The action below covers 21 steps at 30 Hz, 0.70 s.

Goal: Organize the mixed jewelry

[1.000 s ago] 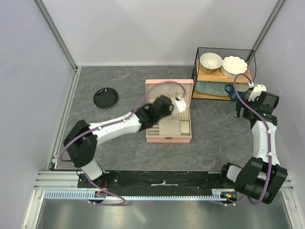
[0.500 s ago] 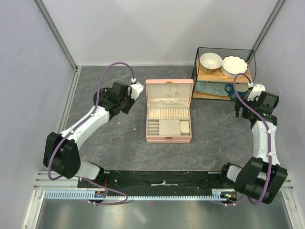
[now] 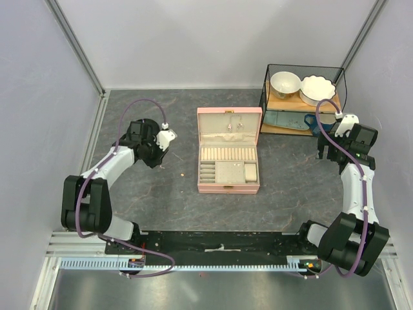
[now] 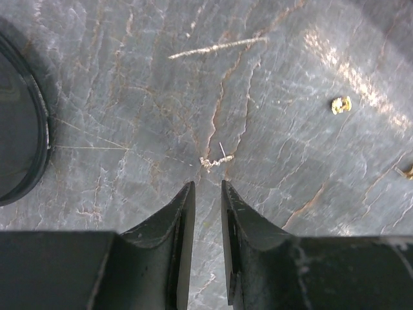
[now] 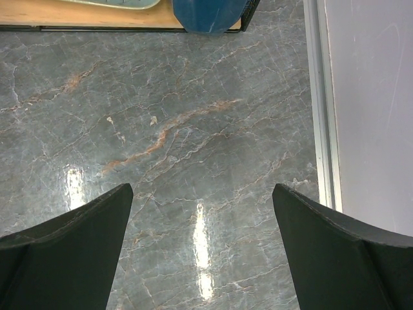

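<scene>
In the left wrist view several tiny pieces of the mixed jewelry lie on the grey table. A pale piece with a pin (image 4: pixel 216 159) rests just ahead of my fingertips, and a gold piece (image 4: pixel 341 104) lies farther right. A thin pale bar (image 4: pixel 219 46) lies at the top. My left gripper (image 4: pixel 206 184) (image 3: pixel 156 155) hovers low over the table, its jaws a narrow gap apart with nothing between them. The black round dish (image 4: pixel 16 129) is at its left. My right gripper (image 5: pixel 202 194) (image 3: pixel 326 148) stands wide open and empty over bare table.
The open pink box (image 3: pixel 229 152) sits mid-table, right of the left gripper. A wire rack (image 3: pixel 303 97) with two bowls stands at the back right, its blue cup (image 5: pixel 206 14) just ahead of the right gripper. The side wall (image 5: pixel 374 97) runs close on the right.
My left arm has swung from over the pink box leftward to the table beside the black dish. The right arm has not moved.
</scene>
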### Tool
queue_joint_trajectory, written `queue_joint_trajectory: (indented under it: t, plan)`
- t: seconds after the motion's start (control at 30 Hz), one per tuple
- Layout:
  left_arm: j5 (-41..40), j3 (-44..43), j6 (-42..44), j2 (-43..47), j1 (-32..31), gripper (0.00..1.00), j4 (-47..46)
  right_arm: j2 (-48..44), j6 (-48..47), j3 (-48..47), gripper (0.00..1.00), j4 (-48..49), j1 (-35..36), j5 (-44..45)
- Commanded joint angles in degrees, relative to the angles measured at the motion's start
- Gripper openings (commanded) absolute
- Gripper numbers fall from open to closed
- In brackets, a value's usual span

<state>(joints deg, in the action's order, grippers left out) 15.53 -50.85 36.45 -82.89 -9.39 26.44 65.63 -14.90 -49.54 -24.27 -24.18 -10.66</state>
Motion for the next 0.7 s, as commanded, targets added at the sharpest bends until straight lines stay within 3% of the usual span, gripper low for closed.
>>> queue_joint_trajectory:
  t: [0.0, 0.4, 0.67]
  plan:
    - [11.09, -3.02, 14.51, -2.27, 3.05, 0.30, 4.14, -0.15, -0.92, -0.38, 0.98, 0.81, -0.16, -0.68]
    - [18.83, -7.68, 38.42, -7.80, 5.96, 0.33, 15.22, 0.12, -1.19, -0.12, 0.98, 0.89, -0.25, -0.51]
    - [23.31, -13.13, 57.14, -13.17, 9.03, 0.28, 25.15, 0.20, -1.19, -0.03, 0.98, 0.89, -0.25, -0.42]
